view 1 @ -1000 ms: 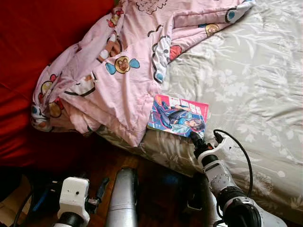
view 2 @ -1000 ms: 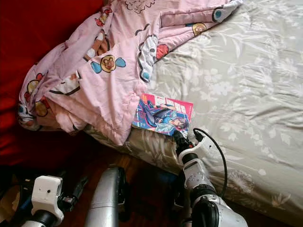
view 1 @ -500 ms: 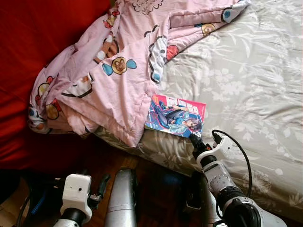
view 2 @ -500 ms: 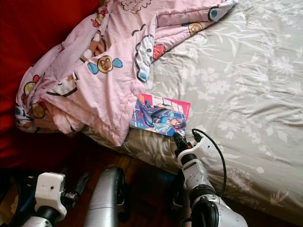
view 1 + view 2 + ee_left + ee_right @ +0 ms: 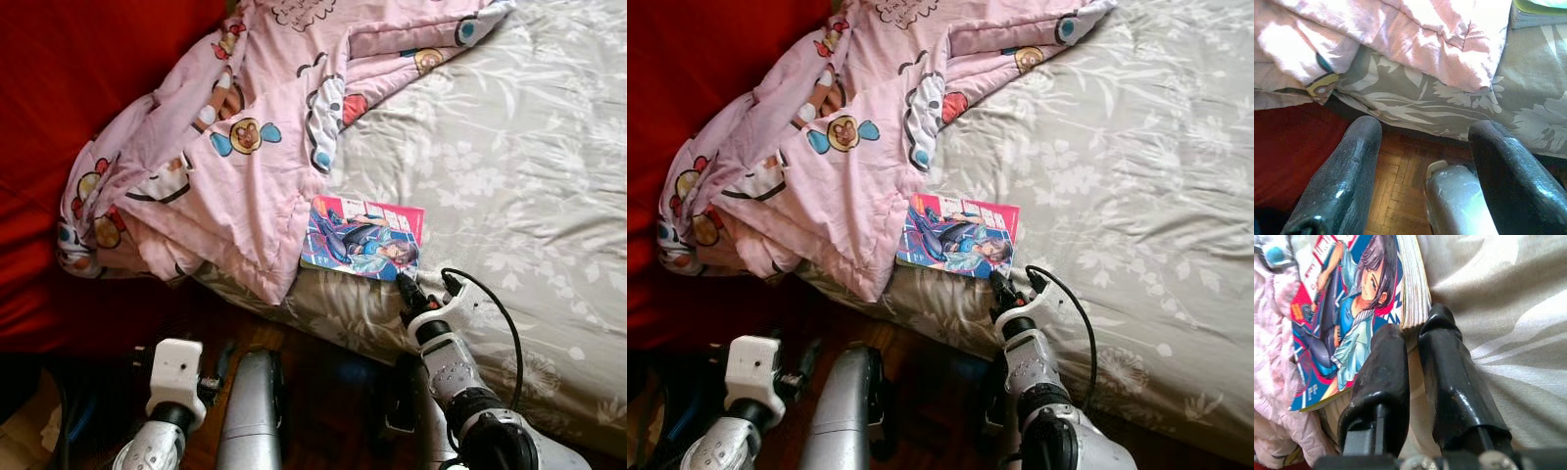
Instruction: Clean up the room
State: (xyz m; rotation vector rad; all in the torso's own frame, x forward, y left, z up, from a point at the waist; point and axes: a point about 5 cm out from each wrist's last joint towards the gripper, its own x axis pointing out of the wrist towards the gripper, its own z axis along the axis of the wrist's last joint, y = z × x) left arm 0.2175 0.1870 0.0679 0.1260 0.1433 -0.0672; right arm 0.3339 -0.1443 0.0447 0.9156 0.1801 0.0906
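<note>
Comic book lies flat on the bed, near its edge, tucked against the pink blanket. Looks light, floppy, glossy cover, so pinch the page edge w/ care. Right gripper narrow, nipping that near corner. Left gripper wide, holding nothing, low beside the bed.

A bed is covered by a grey sheet printed with pale leaves and flowers. A crumpled pink quilt with cartoon figures is spread over its ten o'clock part and hangs over the edge. A comic book is laid flat near the six o'clock edge, its left side touching the quilt. Wooden parquet floor is seen beneath the bed's edge.
</note>
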